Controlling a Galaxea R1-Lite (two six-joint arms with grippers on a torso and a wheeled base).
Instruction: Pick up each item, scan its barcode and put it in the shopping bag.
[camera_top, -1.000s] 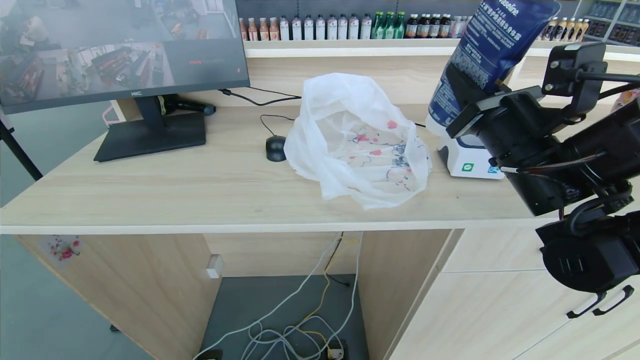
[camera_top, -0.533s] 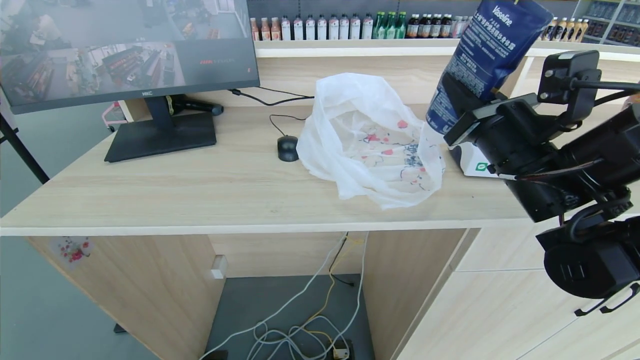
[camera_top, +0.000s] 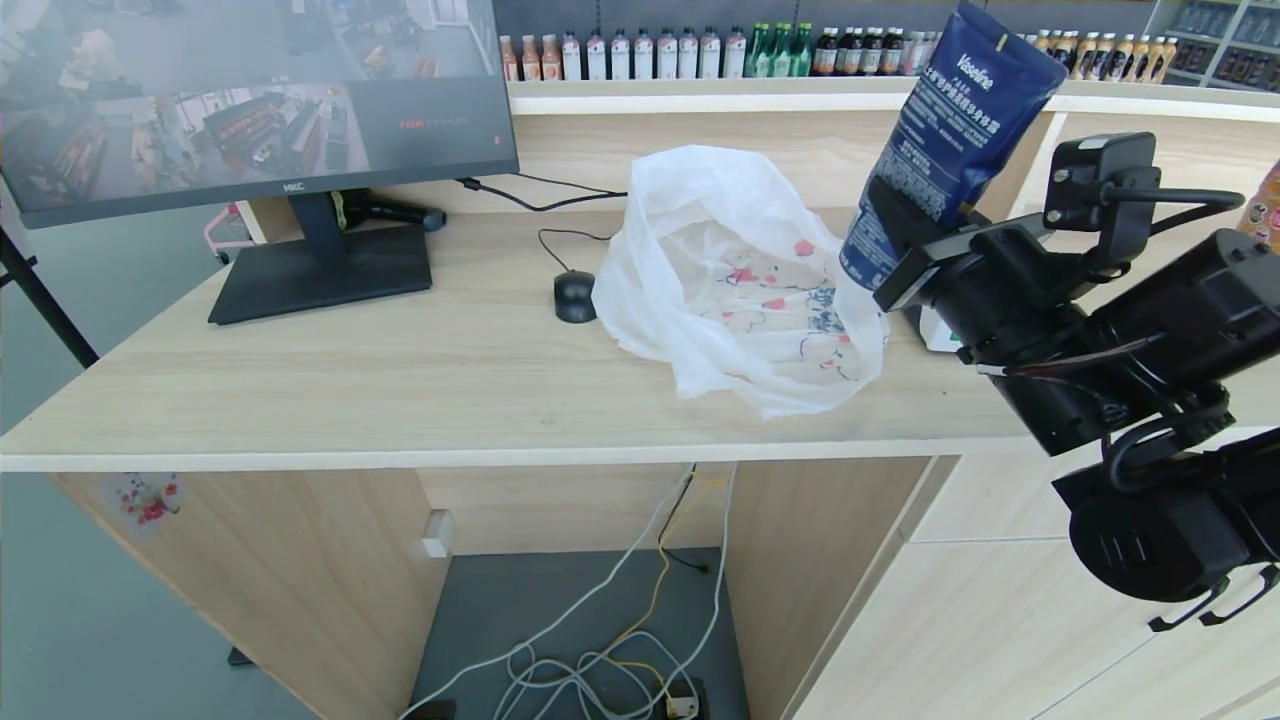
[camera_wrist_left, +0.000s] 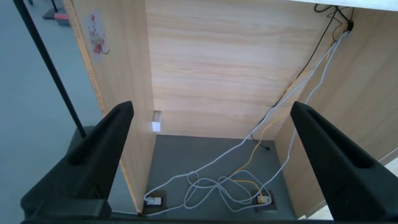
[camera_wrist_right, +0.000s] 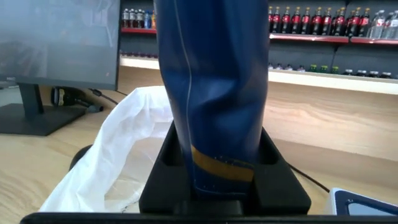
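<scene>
Right claw is clamped on the blue pouch beside the bag; floppy rim could catch it, so it lands outside.

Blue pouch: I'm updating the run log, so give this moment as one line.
right gripper: shut on blue pouch | blue pouch: raised, tilted, at right edge of shopping bag | left gripper: open, empty, below counter

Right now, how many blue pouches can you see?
1. The blue pouch is clamped in the right gripper, above the counter and right beside the white shopping bag. The pattern inside the bag is the bag's own print, and no other pouch shows there.
</scene>
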